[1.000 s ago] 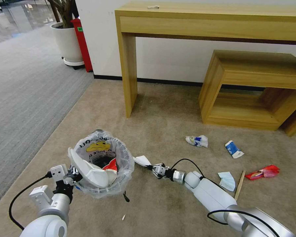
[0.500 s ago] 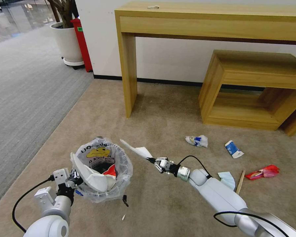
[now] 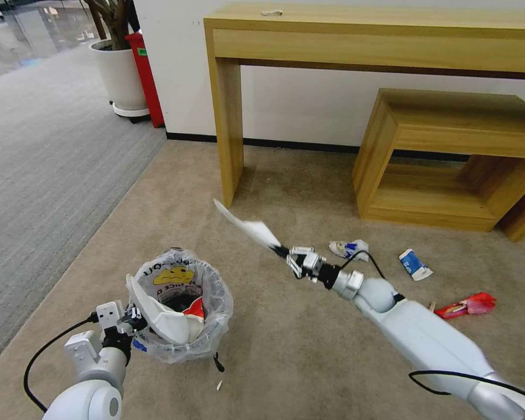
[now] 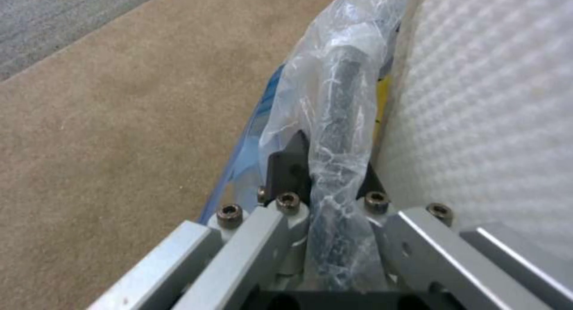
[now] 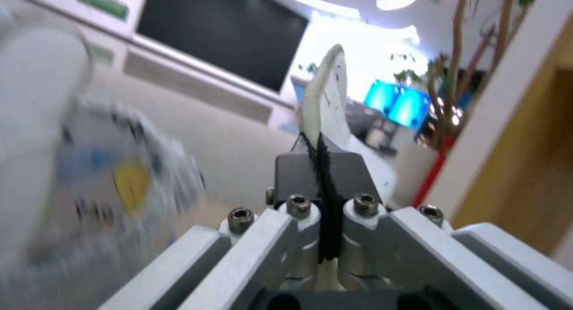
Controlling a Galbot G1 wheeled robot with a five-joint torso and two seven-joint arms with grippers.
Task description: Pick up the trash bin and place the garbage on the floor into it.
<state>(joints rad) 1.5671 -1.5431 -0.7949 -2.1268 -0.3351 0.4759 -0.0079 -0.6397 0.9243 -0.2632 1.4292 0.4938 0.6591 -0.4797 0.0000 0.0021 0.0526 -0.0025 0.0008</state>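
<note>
Aloft, right gripper [image 3: 281, 252] pinches white slipper [image 3: 248, 224].

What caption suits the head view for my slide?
Left gripper holds the bin; right gripper lifts a white slipper.

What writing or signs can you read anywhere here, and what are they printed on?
Clear bag lining the trash bin: a yellow smiley and black letters; "OU" is readable near the rim and "NICE D" below the face, the rest is crumpled and unreadable.
Red box by the plant pot: a small green label, too small to read.
Blue-and-white carton and crumpled wrapper on the carpet: print too small to read.
Wall signs in the right wrist view: blurred.
</note>
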